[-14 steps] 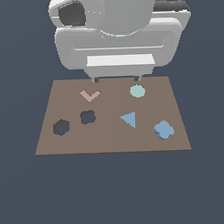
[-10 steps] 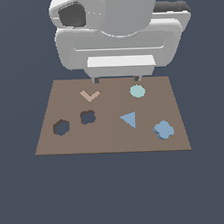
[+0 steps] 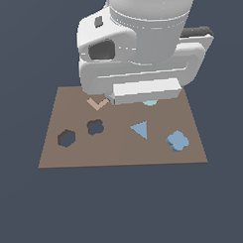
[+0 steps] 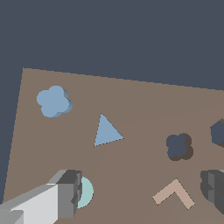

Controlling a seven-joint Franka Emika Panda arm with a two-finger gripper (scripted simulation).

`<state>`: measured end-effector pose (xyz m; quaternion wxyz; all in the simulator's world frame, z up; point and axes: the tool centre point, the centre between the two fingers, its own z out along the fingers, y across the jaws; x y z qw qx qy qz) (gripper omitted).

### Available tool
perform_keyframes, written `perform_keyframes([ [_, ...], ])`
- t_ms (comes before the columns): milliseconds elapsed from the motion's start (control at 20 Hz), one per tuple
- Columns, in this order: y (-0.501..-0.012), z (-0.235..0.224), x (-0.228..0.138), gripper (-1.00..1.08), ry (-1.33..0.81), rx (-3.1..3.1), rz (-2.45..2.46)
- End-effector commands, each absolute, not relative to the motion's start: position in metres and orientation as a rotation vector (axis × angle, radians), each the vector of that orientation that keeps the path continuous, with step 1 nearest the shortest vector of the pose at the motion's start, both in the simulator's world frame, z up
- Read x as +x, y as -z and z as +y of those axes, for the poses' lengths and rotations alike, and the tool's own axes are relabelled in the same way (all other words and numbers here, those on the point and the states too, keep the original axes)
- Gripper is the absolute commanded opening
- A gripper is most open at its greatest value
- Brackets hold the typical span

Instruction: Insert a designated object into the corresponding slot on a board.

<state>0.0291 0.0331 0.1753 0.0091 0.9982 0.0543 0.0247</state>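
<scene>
While the arm hangs low over the far side of the board, things stand so:

Arm: bulky white body tilted over the far edge, hiding part of the round disc.
Gripper: fingers spread wide apart, holding nothing.
Clover block: flat on the board, near right corner.
Clover hole: left of the triangle, well apart from the block.
Hexagon hole: further left.
Chevron: beside the gripper.

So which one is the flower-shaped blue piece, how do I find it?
Look at the big brown board, then at the corner nearest the exterior view's right. The clover block lies flat there. It is light blue with four round bumps, unlike the pointy blue triangle beside it.
</scene>
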Motion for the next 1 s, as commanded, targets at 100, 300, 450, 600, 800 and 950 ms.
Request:
perform_keyframes([
  [100,-0.153,0.054,0.043,1.0,-0.063,3.114,0.283],
  [300,-0.127,0.079,0.058,1.0,-0.048,3.104,0.416],
  [450,-0.107,0.101,0.068,1.0,-0.036,3.091,0.524],
  [600,-0.089,0.12,0.075,1.0,-0.025,3.077,0.617],
  [800,-0.071,0.14,0.082,1.0,-0.014,3.058,0.714],
  [950,-0.061,0.152,0.085,1.0,-0.007,3.046,0.767],
])
